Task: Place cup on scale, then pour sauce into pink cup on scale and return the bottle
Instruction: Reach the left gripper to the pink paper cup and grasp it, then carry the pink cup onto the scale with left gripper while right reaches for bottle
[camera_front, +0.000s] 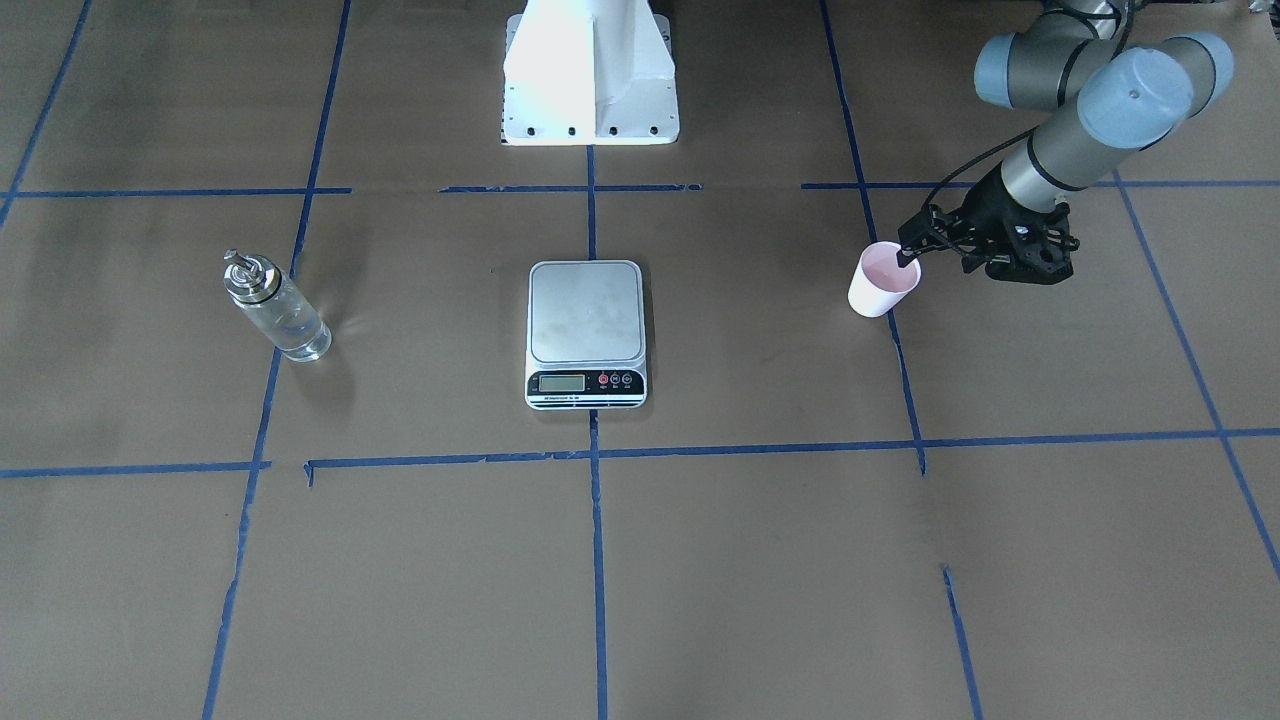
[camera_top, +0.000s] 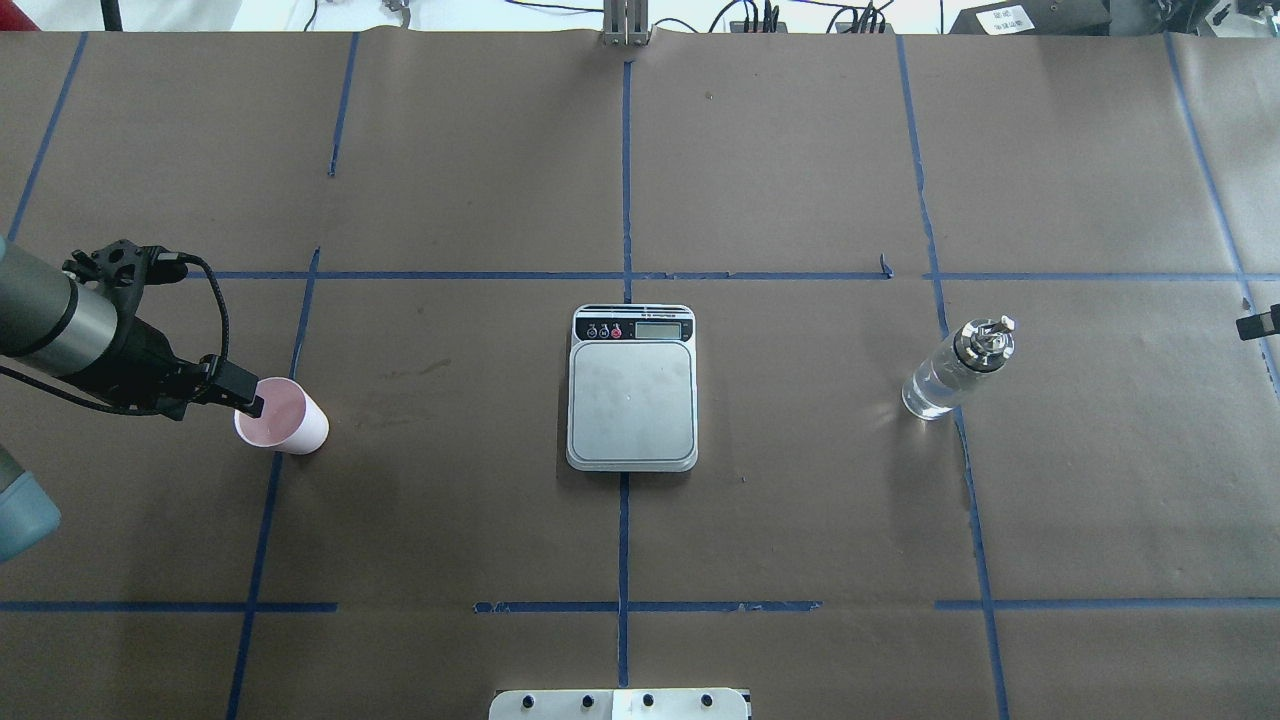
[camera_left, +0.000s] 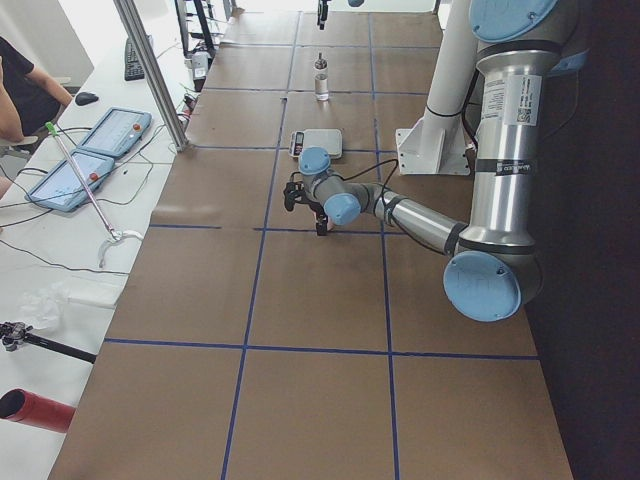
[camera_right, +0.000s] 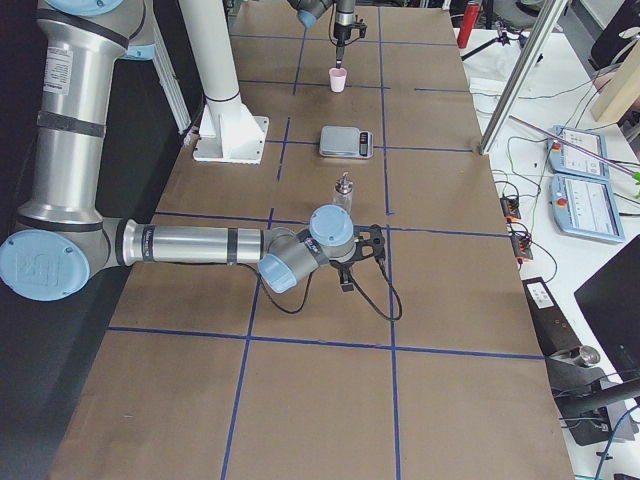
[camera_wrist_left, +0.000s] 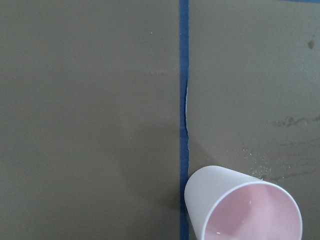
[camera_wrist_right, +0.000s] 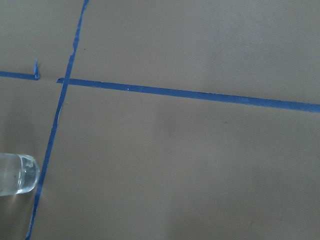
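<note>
Left fingers (camera_top: 250, 405): we see the tips at the rim of the cup (camera_top: 292, 428), but we cannot tell how far apart they stand or whether they grip it.
Cup: upright on the brown surface (camera_top: 450, 520), on a blue tape line, well apart from the scale (camera_top: 631, 395).
Scale: mid-surface, display strip facing away from the robot.
Bottle (camera_top: 950, 372): upright, well to the right of the scale, holding clear sauce (camera_front: 292, 328).
Right fingers (camera_right: 345, 283): pointing down near the bottle, apart from it; we cannot tell their opening.

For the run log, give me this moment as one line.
step: cup pickup | left gripper: at cup rim, grip unclear | scale: empty | bottle: upright
</note>
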